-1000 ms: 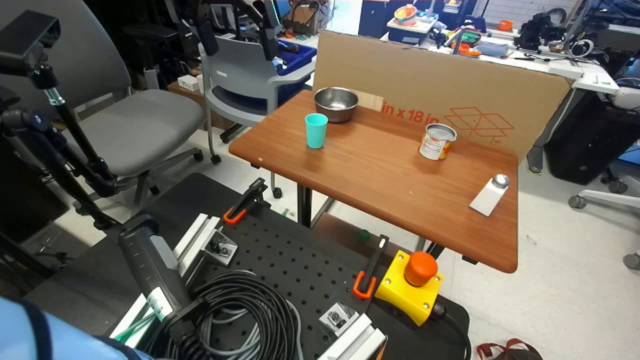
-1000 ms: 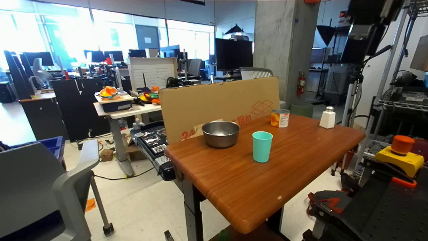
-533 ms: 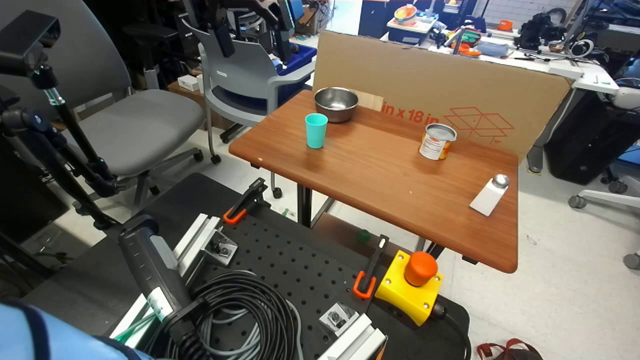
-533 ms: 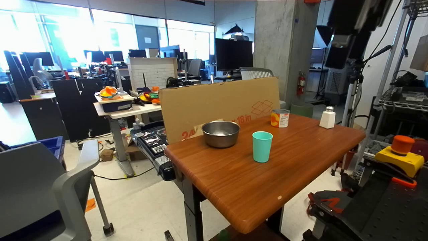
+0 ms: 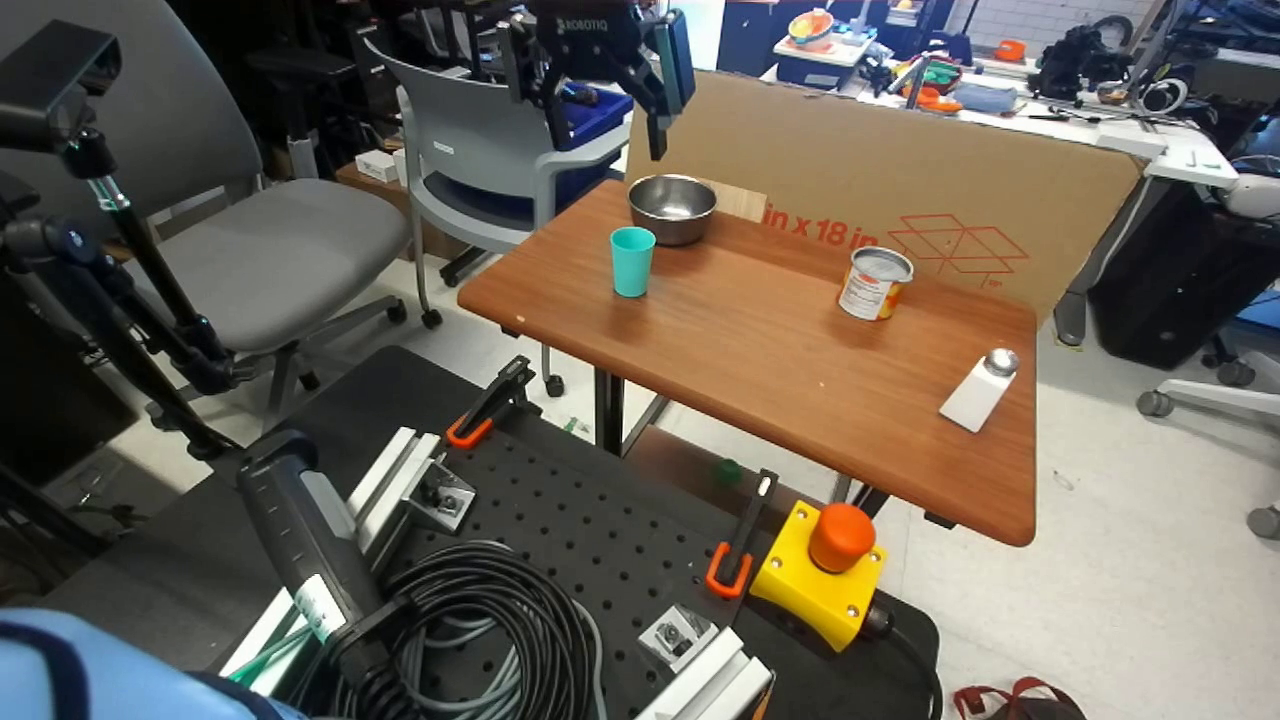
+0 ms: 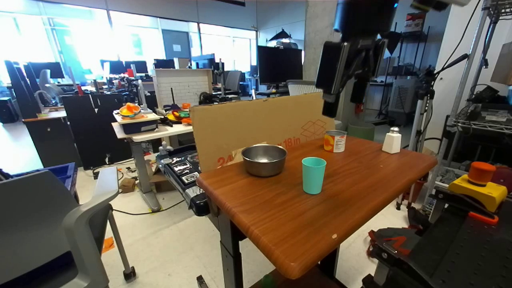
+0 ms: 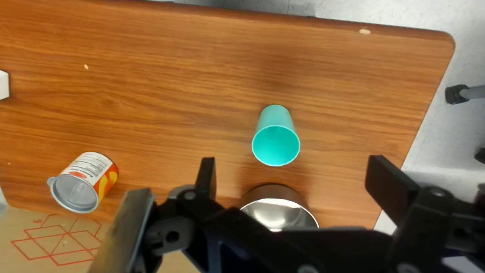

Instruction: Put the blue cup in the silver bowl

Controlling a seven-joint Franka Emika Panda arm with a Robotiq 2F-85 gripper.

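Over the table (image 5: 740,330), the gripper (image 5: 606,135) hangs spread wide, holding nothing. The bowl (image 6: 264,168) lacks the cup (image 6: 313,177), which stands upright on the table, near but apart. Grasp, lift and placing all seem left.

Lots of open air between the end effector (image 5: 606,134), up high and spread wide, and the small, slightly tapered teal-blue plastic tumbler (image 7: 276,142) below. Open from the top, too. Tighter toward the round shiny grey metal bowl (image 6: 264,166): just a slim strip of brown wood-grain worktop (image 6: 280,224) between the two. Upright brown cardboard panel (image 5: 850,170) right by the bowl, basically a wall along that long edge. Loads of bare space from the tumbler across to the short white-and-orange metal can (image 5: 872,285) and the small white metal-capped bottle (image 5: 980,392).
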